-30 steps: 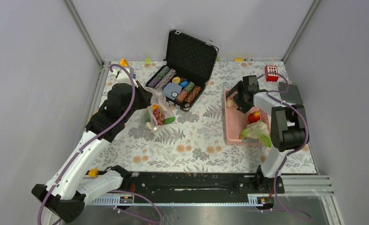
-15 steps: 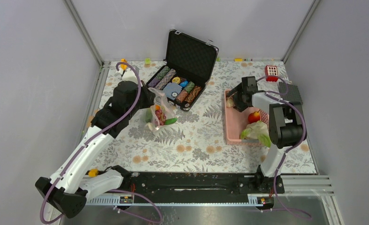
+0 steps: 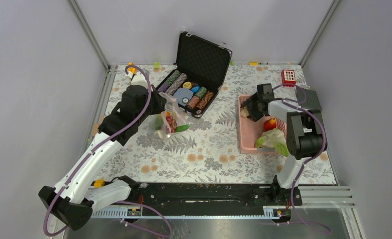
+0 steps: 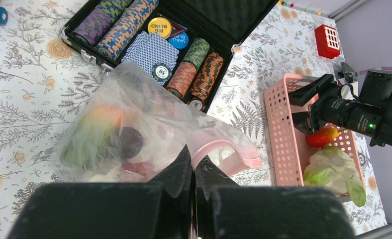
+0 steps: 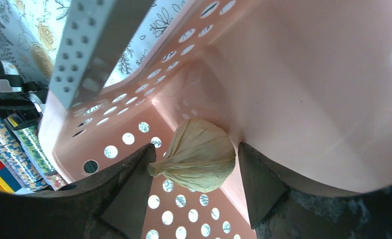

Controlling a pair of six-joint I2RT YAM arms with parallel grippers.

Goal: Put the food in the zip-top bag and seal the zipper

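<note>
1. Since a second ago the left gripper (image 4: 193,167) has shifted back a little with the zip-top bag (image 4: 129,124), clamped on its pink zipper (image 4: 224,149).
2. The right gripper (image 5: 196,152) has dipped into the pink basket (image 5: 293,99) corner. Its jaws are apart, straddling a pale food piece (image 5: 199,167), which is likely the next pick.

- Left arm (image 3: 80,172): white tubular links joined by black housings.
- Right arm (image 3: 287,172): same white-and-black build, with a small green light (image 4: 368,126) on its black wrist.
- Purple cables (image 3: 146,85) run along both arms.
- Left gripper (image 4: 193,160): matte black fingers.
- Right gripper (image 5: 196,148): dark grey, wedge-shaped fingers.
</note>
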